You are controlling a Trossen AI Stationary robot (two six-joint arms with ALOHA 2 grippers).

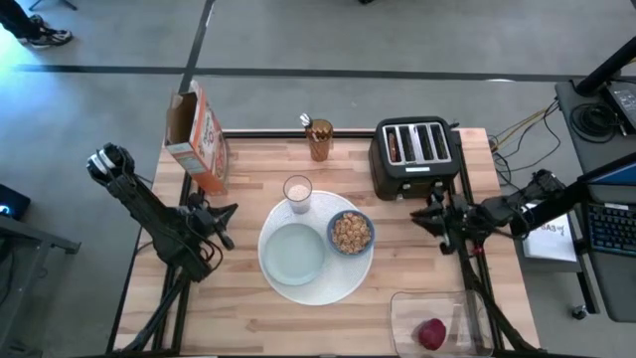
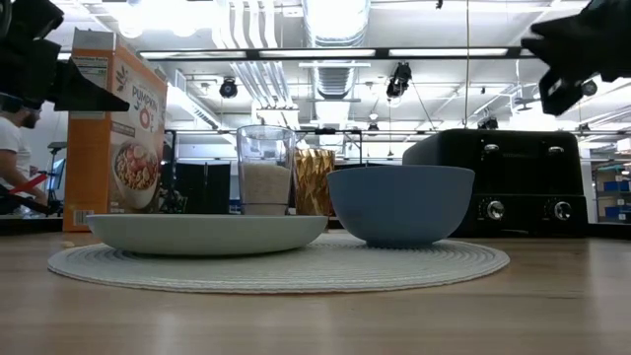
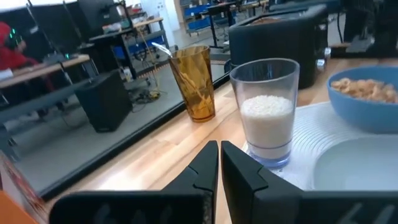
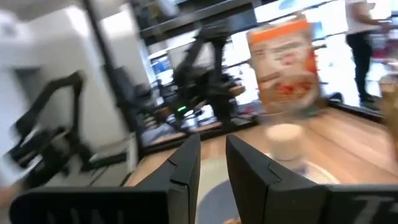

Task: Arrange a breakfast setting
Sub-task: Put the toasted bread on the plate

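A large round white placemat lies mid-table. On it rest a smaller pale green-white plate and a blue bowl with cereal. The glass of white grains stands at its far edge and shows in the left wrist view. A metal spoon stands in an amber cup. Brown toast sits in a toaster slot. A red fruit lies in a clear tub. My left gripper is shut and empty, left of the plate. My right gripper is slightly open and empty, in front of the toaster.
The black four-slot toaster stands at the far right. The orange-and-white cereal box stands at the far left. The clear tub sits at the near right corner. Bare wood lies at the near left of the table.
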